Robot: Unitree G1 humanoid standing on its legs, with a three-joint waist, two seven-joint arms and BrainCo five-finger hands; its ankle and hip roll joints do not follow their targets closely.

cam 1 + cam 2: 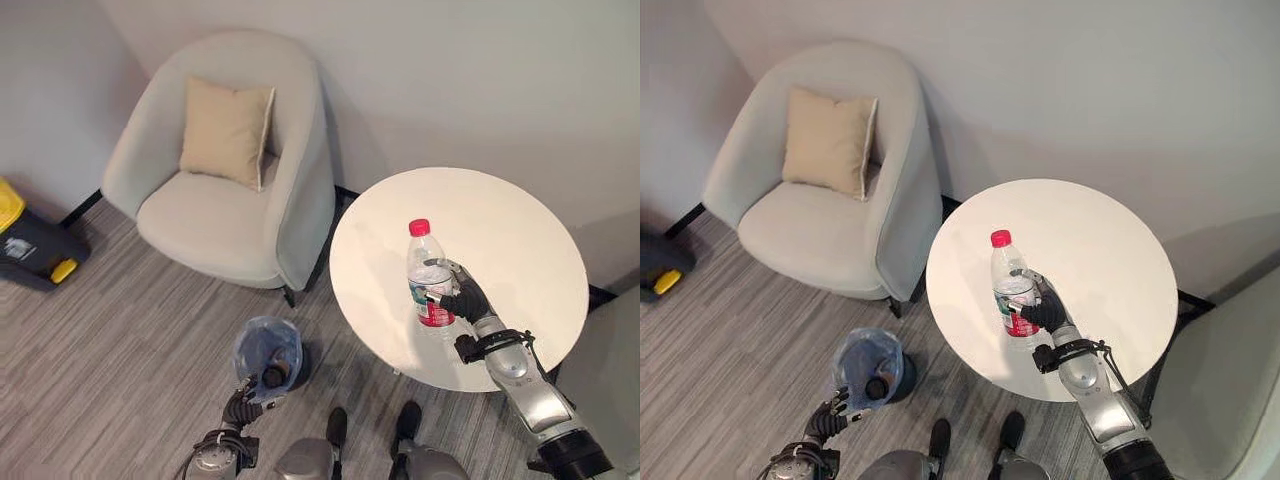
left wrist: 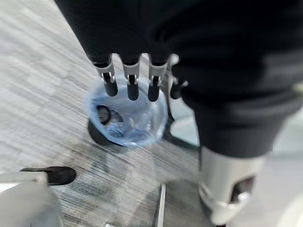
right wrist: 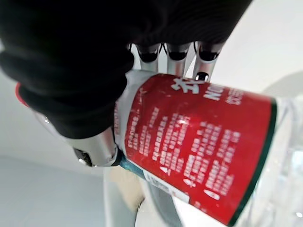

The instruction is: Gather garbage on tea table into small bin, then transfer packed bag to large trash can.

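A clear plastic bottle point(image 1: 428, 275) with a red cap and a red label is held tilted just above the round white tea table point(image 1: 520, 230), towards the table's near side. The right hand point(image 1: 462, 297) grips it around the label: in the right wrist view the fingers point(image 3: 179, 53) curl round the far side of the label while the thumb presses the near side, so the bottle is clamped between them.

On the grey striped floor point(image 1: 110, 340), just beside the table's left edge, sits the small bin point(image 1: 268, 355), lined with a pale blue bag and with dark items inside it. The left hand point(image 1: 243, 405) hangs just above the bin's near rim, its fingers point(image 2: 132, 85) straight, slightly spread, and holding nothing.

Behind the bin stands a light grey armchair point(image 1: 225, 215) with a beige cushion point(image 1: 225, 130). A dark container with yellow parts point(image 1: 30, 240) lies at the far left.
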